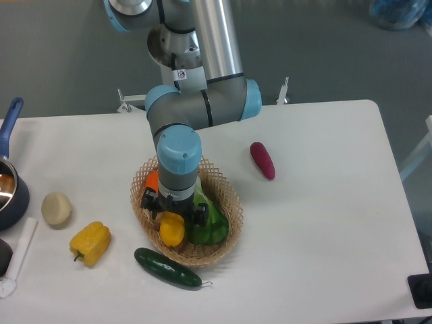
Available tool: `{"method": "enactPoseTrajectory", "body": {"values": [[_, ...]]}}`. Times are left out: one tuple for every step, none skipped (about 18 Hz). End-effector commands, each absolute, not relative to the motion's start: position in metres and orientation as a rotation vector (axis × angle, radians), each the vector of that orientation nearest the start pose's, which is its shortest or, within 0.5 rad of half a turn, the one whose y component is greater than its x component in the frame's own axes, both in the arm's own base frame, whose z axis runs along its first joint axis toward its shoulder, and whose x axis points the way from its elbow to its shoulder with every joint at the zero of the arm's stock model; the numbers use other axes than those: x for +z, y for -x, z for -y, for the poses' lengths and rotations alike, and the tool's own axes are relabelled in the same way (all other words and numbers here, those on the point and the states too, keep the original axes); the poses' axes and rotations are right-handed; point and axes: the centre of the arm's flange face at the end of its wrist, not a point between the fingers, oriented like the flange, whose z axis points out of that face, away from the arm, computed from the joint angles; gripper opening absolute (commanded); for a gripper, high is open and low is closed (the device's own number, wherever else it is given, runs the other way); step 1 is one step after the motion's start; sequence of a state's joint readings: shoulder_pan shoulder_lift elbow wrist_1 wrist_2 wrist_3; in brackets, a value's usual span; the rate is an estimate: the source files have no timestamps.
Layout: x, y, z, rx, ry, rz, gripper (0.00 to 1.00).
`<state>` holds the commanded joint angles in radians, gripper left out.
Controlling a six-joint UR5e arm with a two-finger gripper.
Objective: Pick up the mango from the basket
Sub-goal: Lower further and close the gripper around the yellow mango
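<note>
Mango [171, 230], basket [229, 202]: grasp stage.
My hand [173, 214] straddles the mango, still open; lift remains, by my judgement.

One tan woven wicker basket [229, 223], one smooth yellow mango [171, 230], one lobed yellow bell pepper [91, 242], one dark green cucumber [167, 268], one purple eggplant [262, 160], one dark blue pot [12, 196].
</note>
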<state>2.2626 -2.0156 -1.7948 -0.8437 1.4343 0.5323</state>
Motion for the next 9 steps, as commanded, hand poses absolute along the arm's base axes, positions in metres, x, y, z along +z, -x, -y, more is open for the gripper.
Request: {"method": "enactPoseTrajectory", "body": {"values": [[0.2103,0.2679,-0.5521,-0.118,3.004,0.236,1.00],[0.2103,0.2670,-0.5526,-0.118,3.004,0.234,1.00],[0.2112,0.2678,-0.5521,-0.117,3.003,0.236,0.97],[0.2112,0.2678,-0.5521,-0.117,3.003,0.236,0.91],[0.2105,0.2675,-0.5517,-0.118,3.004,0.236,0.81],[0.2112,0.2670,-0.5525,-0.117,3.003,0.234,0.74],[0.2136,0.2672,-0.5528,-0.113,3.000,0.231,0.68],[0.2150,0.2674,-0.5530,-0.111,2.998,0.231,0.64],[0.2176,0.2677,-0.5534,-0.106,2.994,0.227,0.62]]}}
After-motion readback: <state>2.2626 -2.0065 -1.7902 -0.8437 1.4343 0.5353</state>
